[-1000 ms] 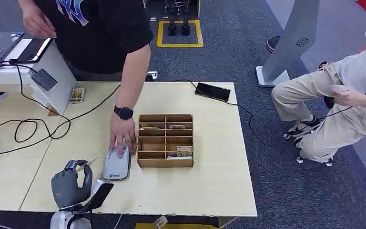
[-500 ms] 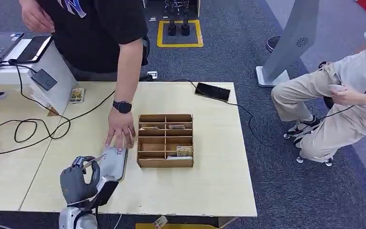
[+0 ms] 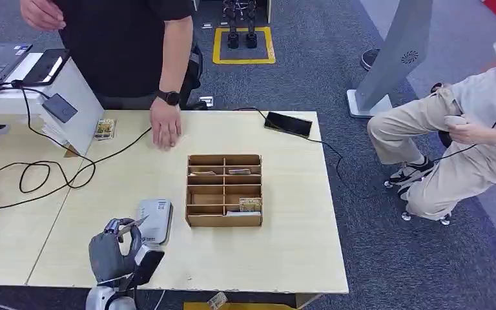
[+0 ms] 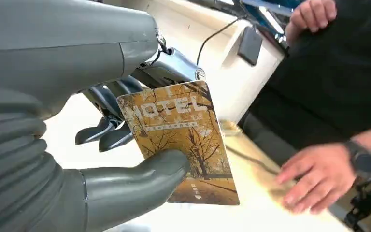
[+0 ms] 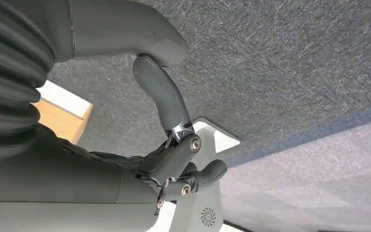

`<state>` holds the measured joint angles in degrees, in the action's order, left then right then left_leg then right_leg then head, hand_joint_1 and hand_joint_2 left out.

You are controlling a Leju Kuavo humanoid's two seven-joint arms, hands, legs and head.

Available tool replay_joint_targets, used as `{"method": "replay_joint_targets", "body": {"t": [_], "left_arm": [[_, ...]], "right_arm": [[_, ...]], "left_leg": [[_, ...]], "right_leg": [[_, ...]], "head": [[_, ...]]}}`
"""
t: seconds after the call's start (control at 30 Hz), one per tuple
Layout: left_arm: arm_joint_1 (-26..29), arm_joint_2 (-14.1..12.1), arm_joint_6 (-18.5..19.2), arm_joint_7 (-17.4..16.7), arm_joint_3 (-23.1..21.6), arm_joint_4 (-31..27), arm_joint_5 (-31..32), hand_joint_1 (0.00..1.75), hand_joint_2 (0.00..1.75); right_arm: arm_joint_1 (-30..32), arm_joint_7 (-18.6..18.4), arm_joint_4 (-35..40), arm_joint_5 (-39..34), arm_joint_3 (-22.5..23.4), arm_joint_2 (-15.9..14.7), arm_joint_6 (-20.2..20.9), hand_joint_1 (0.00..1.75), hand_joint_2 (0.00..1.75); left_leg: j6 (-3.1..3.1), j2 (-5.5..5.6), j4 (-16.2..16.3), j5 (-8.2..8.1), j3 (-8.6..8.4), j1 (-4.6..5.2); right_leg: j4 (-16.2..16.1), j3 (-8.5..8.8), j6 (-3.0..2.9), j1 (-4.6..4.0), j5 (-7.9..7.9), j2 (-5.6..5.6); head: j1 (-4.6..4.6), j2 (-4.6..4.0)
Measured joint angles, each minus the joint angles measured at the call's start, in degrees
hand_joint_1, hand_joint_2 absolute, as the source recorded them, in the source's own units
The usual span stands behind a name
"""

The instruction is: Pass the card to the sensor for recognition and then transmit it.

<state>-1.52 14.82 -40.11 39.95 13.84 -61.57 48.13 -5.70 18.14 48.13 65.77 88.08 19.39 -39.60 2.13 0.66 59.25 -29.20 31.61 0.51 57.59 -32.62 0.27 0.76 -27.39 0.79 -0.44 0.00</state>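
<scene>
Clearly legible, the word "MOTEL" runs across the one autumn-tree key card pinched between thumb and fingers of the robot's left hand, held over the near edge of the table, just beside the single grey card reader. One wooden organizer stands right of the reader, a few cards lying in its compartments. A person in black rests one hand on the far side of the table. The right hand hangs over grey carpet, fingers curled in on nothing.
</scene>
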Motion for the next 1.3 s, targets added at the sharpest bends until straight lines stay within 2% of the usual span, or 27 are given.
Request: {"method": "replay_joint_targets", "body": {"t": [0.4,0.6,0.83,1.03,1.3], "left_arm": [[1.44,0.0,0.0,-1.6,-0.46,0.48,6.89,1.75,1.75],[1.49,-0.02,0.0,-1.75,-0.48,0.52,8.07,1.75,1.75],[1.51,-0.02,-0.02,-3.39,-0.52,0.52,14.0,1.75,1.75],[1.54,-0.02,-0.04,-3.28,-0.74,0.52,14.56,1.75,1.75],[1.65,-0.02,-0.15,-2.76,-1.46,0.44,19.89,1.75,1.75]], "right_arm": [[-0.01,0.46,0.0,0.33,0.0,0.0,0.0,0.0,1.75],[-0.01,0.5,0.0,0.31,0.0,0.0,0.0,0.0,1.75],[-0.01,1.31,-0.35,-0.39,0.0,0.0,0.0,0.0,1.75],[-0.01,1.4,-0.72,-0.9,0.0,0.0,0.0,0.0,1.75],[-0.01,1.55,-0.98,-0.88,0.0,0.0,0.0,0.0,1.75]], "left_leg": [[0.0,0.0,0.0,0.0,0.01,0.0],[0.0,0.01,0.0,0.0,0.01,0.0],[0.01,0.01,0.0,0.0,0.0,0.0],[0.0,0.01,0.0,0.0,-0.02,0.0],[0.0,0.01,0.0,0.0,-0.01,0.0]], "right_leg": [[0.0,0.01,0.0,0.0,0.0,-0.01],[0.0,0.01,0.0,0.0,0.0,-0.01],[0.0,0.03,0.0,0.0,0.0,-0.02],[0.0,0.04,0.0,0.0,0.0,-0.02],[0.0,0.05,0.0,0.0,0.0,-0.03]], "head": [[0.0,0.0],[0.0,0.0],[0.02,0.0],[0.0,0.0],[0.0,0.0]]}}
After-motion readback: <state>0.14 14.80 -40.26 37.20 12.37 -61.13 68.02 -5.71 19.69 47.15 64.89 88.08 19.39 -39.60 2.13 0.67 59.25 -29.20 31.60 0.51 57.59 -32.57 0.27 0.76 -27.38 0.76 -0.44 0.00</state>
